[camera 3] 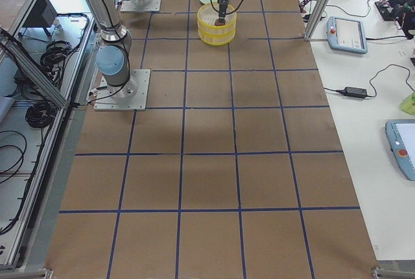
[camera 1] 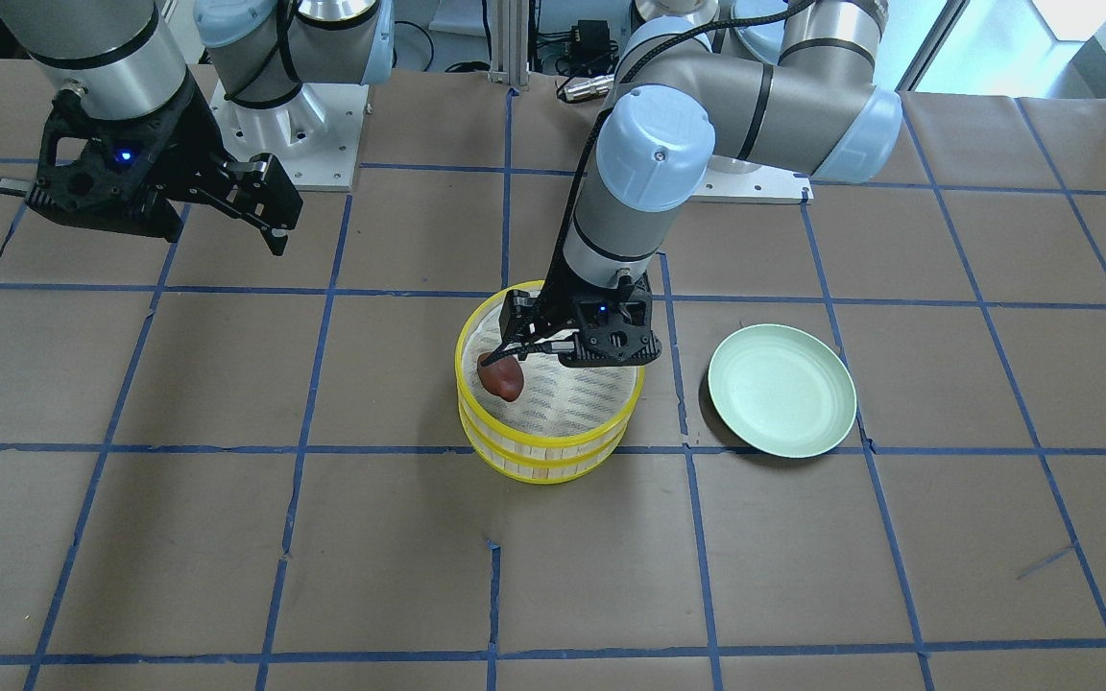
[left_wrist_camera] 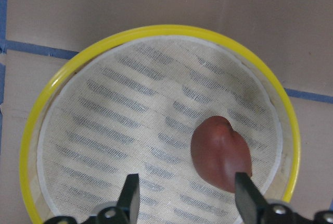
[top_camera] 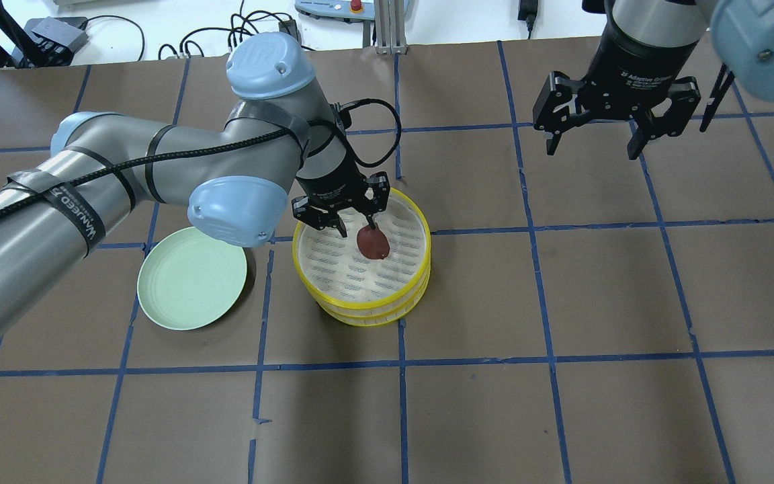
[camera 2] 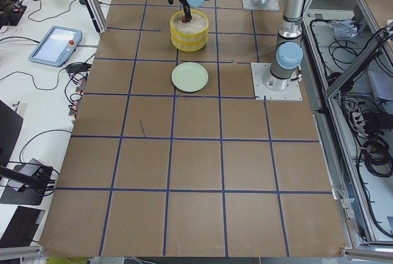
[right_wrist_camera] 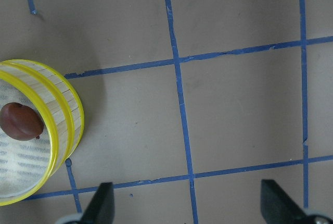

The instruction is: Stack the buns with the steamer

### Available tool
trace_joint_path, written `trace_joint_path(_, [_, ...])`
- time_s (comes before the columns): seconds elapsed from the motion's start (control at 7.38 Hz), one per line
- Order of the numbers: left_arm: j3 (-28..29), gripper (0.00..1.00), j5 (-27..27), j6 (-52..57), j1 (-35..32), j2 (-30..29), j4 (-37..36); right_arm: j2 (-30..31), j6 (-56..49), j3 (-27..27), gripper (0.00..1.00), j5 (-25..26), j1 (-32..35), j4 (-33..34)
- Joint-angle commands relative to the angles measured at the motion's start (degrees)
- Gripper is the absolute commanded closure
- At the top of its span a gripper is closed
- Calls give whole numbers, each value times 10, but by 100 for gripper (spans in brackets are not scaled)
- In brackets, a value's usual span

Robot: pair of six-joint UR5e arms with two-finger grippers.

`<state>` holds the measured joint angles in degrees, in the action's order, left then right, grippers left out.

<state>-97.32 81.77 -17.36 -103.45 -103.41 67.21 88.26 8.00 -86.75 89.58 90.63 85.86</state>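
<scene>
Squarely on the pale, slotted mesh liner (left_wrist_camera: 130, 109) of the round yellow-rimmed bamboo steamer (left_wrist_camera: 156, 28) lies the dark reddish-brown bun (left_wrist_camera: 221, 153). It is smooth, faintly glossy and rounded, and sits off to one side of the top tier. The steamer stands as two stacked tiers with slatted walls. The left gripper (left_wrist_camera: 186, 182) hangs over it, fingers spread wide, gripping nothing; one fingertip sits at the bun's edge, contact unclear. A matte pale-green round plate (top_camera: 192, 279) rests near the steamer on the brown paper-covered table (top_camera: 562, 403). The right gripper (top_camera: 592, 151) hovers well apart, jaws wide and empty.
</scene>
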Motion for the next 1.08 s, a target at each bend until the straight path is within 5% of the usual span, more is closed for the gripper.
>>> trace_joint_path(0.0, [68, 0, 40, 218, 78, 21, 97, 0, 0, 0, 0, 0, 0, 0])
trace_joint_path(0.27, [108, 0, 37, 249, 147, 87, 219, 0, 0, 0, 0, 1, 0, -1])
trace_joint_path(0.95, [90, 0, 39, 260, 155, 167, 304, -1, 0, -1, 0, 1, 0, -1])
